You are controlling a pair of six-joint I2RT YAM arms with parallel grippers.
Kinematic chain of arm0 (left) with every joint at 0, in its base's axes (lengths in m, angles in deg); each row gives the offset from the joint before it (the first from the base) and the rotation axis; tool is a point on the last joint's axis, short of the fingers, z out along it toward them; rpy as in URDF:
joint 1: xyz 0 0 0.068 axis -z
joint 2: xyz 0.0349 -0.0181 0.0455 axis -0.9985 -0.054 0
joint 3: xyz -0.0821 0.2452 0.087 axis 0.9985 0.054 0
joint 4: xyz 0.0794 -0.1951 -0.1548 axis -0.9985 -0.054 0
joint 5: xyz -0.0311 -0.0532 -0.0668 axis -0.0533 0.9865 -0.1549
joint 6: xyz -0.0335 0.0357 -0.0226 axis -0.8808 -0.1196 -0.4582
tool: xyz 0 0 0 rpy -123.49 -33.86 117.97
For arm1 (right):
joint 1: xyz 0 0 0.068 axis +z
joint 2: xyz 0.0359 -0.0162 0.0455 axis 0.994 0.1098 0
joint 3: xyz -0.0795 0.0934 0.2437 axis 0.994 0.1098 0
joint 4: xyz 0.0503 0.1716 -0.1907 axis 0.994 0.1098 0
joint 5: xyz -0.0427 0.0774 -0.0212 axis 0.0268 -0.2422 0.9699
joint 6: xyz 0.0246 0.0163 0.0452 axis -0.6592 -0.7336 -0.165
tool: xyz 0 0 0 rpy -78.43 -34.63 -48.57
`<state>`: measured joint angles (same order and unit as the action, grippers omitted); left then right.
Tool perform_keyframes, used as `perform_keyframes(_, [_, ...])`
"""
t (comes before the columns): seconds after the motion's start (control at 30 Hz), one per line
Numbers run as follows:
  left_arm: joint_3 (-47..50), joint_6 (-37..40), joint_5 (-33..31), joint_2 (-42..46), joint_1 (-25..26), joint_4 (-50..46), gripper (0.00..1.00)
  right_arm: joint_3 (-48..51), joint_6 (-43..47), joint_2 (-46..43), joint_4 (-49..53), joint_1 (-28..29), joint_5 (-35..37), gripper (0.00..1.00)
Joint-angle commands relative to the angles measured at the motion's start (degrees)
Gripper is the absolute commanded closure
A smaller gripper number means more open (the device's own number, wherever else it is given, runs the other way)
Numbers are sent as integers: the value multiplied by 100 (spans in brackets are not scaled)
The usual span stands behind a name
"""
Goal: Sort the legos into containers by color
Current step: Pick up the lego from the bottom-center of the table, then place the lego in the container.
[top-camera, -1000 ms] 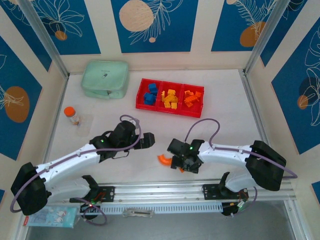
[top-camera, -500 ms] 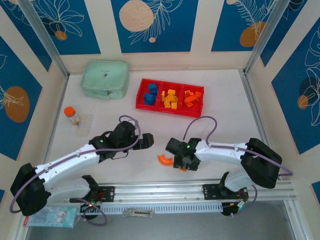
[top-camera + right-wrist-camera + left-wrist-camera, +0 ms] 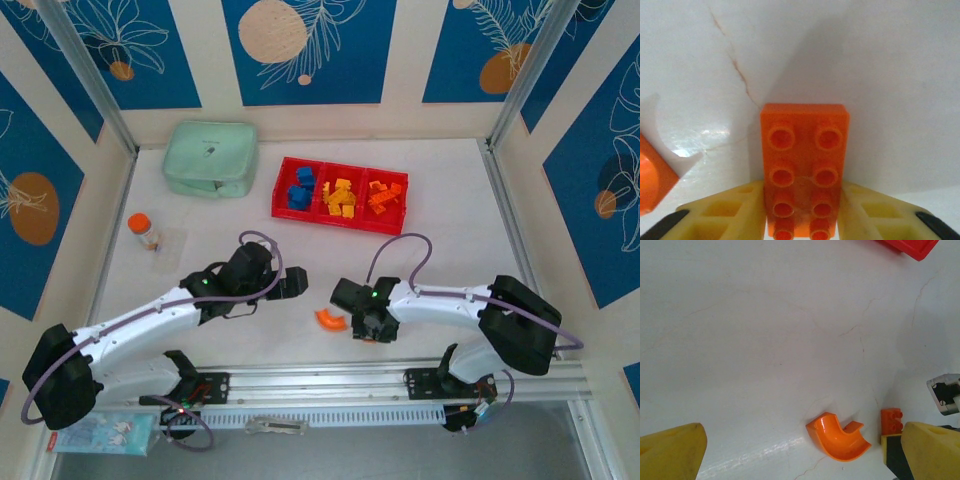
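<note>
My right gripper [image 3: 803, 200] is clamped on the sides of an orange eight-stud brick [image 3: 804, 145], by the middle of the worktop's [image 3: 450, 200] near edge. An orange arch [image 3: 837, 436] lies just beside it. My left gripper [image 3: 800, 450] is spread wide, holding nothing. The red tray [image 3: 330, 220] of sorted legos [image 3: 343, 197] sits toward the far edge.

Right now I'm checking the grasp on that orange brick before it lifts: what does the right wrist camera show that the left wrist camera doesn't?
Right wrist view: the orange brick close up, studs facing the camera, with the right gripper and its yellow fingers pressed against both long sides. Left wrist view: the whole orange arch lying beside the brick, apart from it, and a corner of the red tray. Both: brick, arch and white table.
</note>
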<state>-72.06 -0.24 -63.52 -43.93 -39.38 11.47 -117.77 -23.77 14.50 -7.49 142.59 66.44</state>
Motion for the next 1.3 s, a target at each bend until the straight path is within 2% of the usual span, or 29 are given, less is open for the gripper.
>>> perform_keyframes(0.0, [-22, -12, -43, 78, 47, 30, 1, 87, 50, 63, -216, -42, -40, 65])
perform_keyframes(0.2, [-98, 22, -9, 1, 51, 68, 1, 35, 172, -287, -73, -143, 63, 69])
perform_keyframes(0.37, [-290, 182, -8, -118, 39, 75, 1, -317, 693, -577, 242, -528, 219, 69])
perform_keyframes(0.47, [-538, 357, -55, -254, 41, -16, 1, -571, 1211, -741, 313, -900, 298, 69])
perform_keyframes(0.67, [-1014, 588, -44, -563, -75, -26, 1, -1272, 2381, -619, 102, -2025, 183, 67])
perform_keyframes(0.93, [-1472, 621, 87, -979, -365, 182, 1, -2657, 3357, 469, -410, -3124, -21, 65])
perform_keyframes(1.07, [-1615, 614, 114, -1124, -498, 317, 1, -3520, 3755, 1246, -447, -3387, 316, 64])
perform_keyframes(1.27, [-1744, 599, 219, -1322, -698, 406, 1, -4717, 3940, 2384, -367, -3970, 154, 65])
